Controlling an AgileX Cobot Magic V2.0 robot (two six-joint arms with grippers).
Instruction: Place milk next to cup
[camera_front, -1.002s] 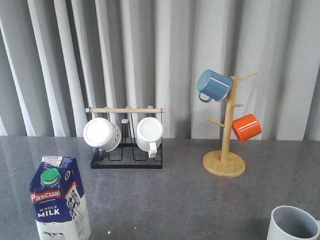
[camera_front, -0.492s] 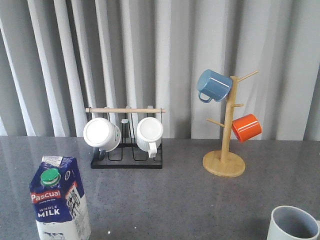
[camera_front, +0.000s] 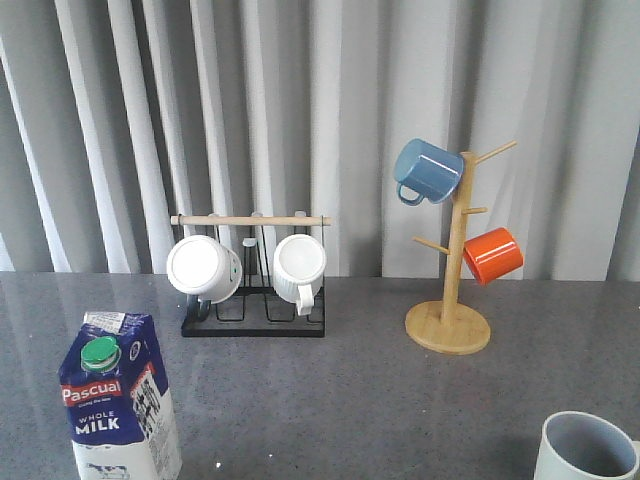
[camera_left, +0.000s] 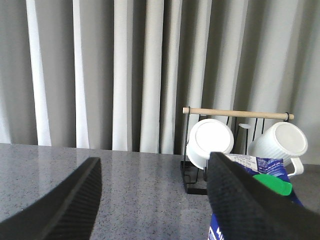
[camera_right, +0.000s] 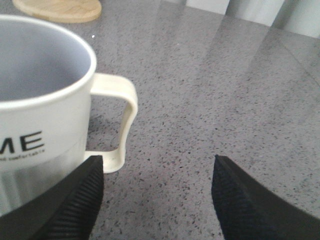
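Milk sits beside the left pincer (spread wide, holding nothing).

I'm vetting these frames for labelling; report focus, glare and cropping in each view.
Front view: evenly lit and sharp, milk and cup cropped by the bottom edge. Left wrist view: open left pincer fingers blurred, rack sharp. Right wrist view: soft sheen on the table, cup cropped.
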